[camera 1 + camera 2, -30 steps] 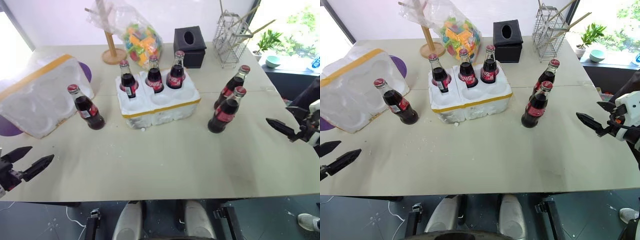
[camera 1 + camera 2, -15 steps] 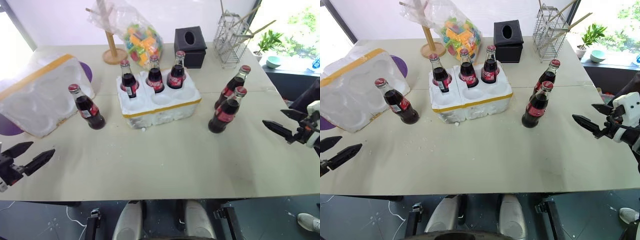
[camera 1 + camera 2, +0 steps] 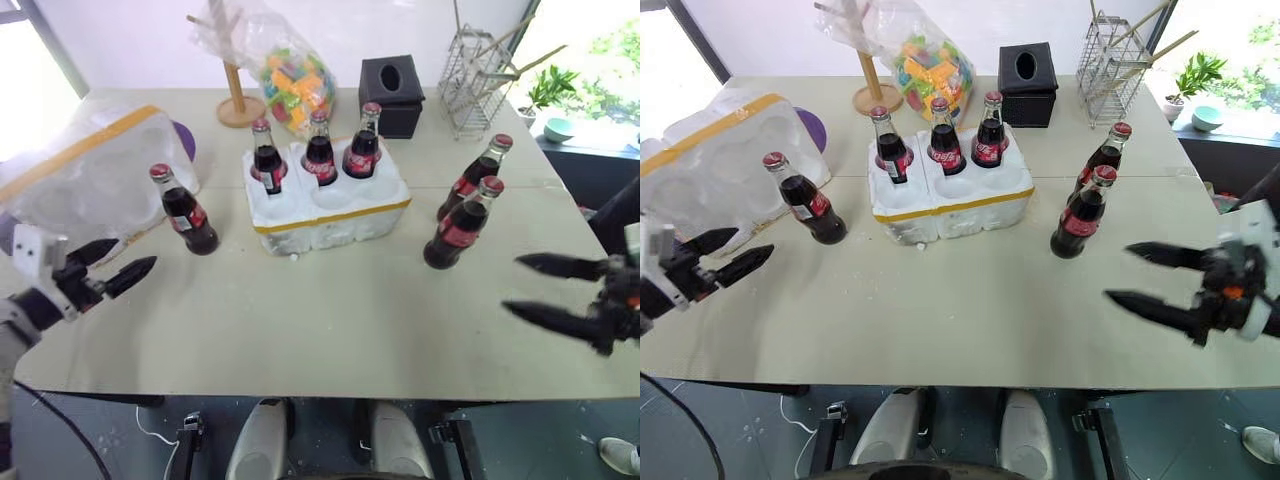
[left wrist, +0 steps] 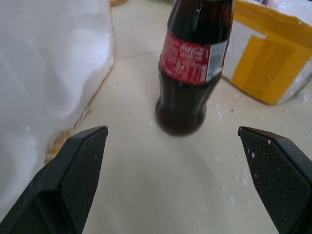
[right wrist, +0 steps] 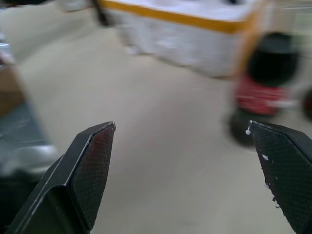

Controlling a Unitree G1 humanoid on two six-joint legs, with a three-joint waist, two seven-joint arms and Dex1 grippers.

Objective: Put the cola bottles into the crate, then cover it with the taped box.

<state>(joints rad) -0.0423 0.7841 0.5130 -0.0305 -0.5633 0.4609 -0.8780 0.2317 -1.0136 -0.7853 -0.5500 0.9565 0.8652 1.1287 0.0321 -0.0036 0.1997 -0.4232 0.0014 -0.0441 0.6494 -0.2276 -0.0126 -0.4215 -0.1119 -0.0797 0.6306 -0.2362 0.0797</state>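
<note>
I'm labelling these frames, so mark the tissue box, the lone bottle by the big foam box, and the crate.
tissue box (image 3: 392, 88), left eye view, its top face.
lone bottle (image 4: 191, 58), left wrist view, its red label.
crate (image 3: 970, 212), right eye view, its front wall.

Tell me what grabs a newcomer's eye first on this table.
The low white styrofoam crate with a yellow tape band sits mid-table with three red-capped glass cola bottles in its far holes. Another bottle stands left of it beside the large yellow-taped styrofoam box; two more stand to its right.

Both grippers (image 3: 118, 267) (image 3: 545, 290), jaws wide apart
</note>
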